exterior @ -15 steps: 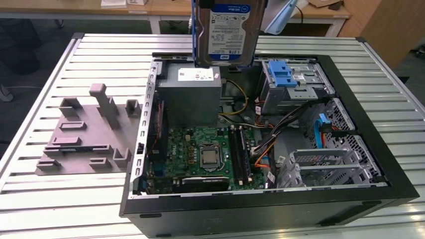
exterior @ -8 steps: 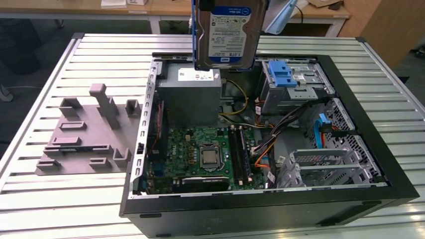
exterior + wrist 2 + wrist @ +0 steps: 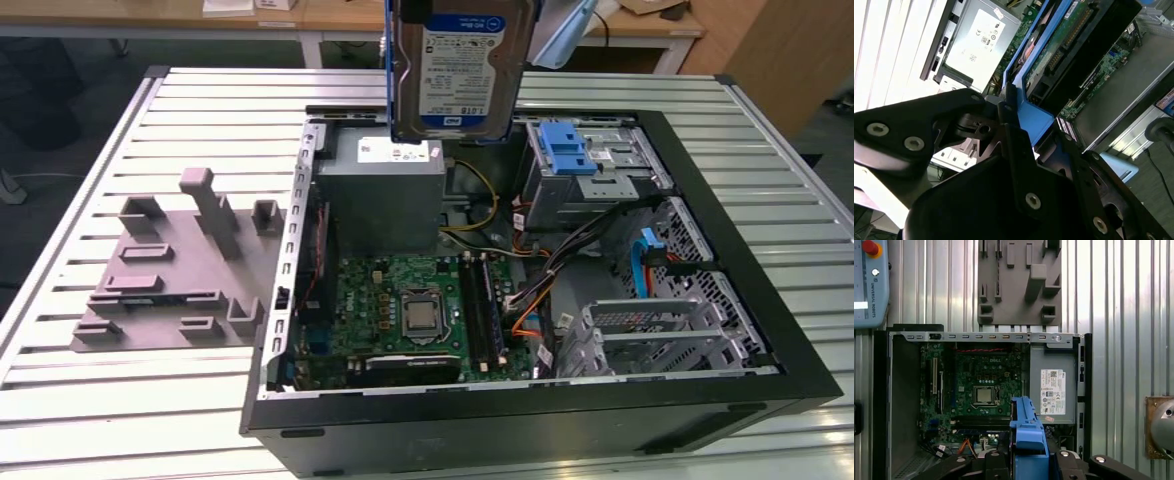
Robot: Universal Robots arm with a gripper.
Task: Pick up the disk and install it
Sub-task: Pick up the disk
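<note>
The disk [image 3: 461, 70] hangs upright in the air over the far end of the open computer case [image 3: 534, 425], above the power supply. Its white-and-blue label faces the exterior camera and a blue carrier frame runs along its edge. In the second wrist view my gripper [image 3: 1021, 122] is shut on the blue frame of the disk [image 3: 1039, 125], whose green circuit-board side shows. In the first wrist view the blue frame [image 3: 1029, 432] sticks out from between my black fingers [image 3: 996, 462], over the case's power-supply end.
Inside the case sit a grey power supply [image 3: 387, 185], a silver drive cage with a blue latch [image 3: 581, 160], the motherboard [image 3: 414, 310] and loose cables. A grey fixture plate [image 3: 180, 265] lies on the slatted table at the exterior view's left. A pendant [image 3: 869, 285] rests beside the case.
</note>
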